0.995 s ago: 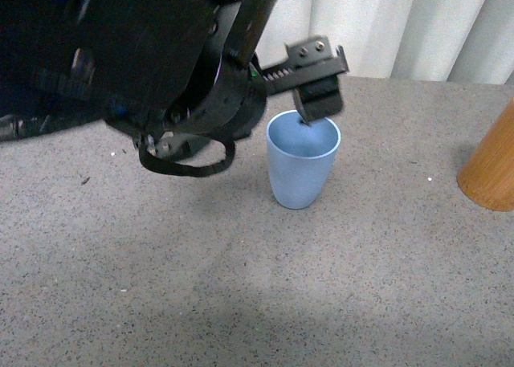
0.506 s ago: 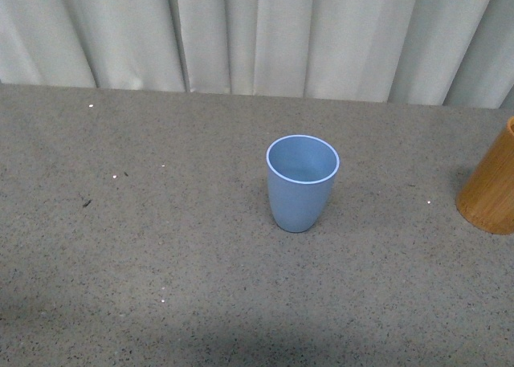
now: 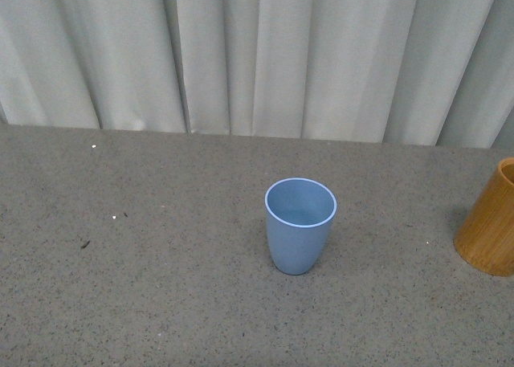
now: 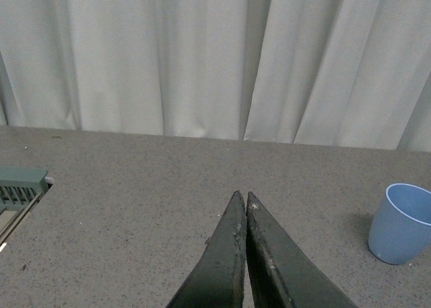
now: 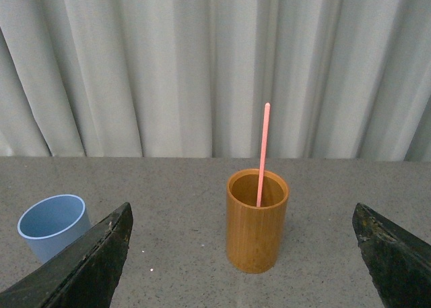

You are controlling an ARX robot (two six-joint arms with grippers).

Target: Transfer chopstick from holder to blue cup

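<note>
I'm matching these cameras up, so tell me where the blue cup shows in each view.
Front view: blue cup stands near the middle of the table.
Left wrist view: the cup sits at the frame edge, aside from the shut left gripper.
Right wrist view: the cup stands apart from the wooden holder.
Shared landmark: the pale curtain behind the table.

One cup, one holder, one chopstick
</note>
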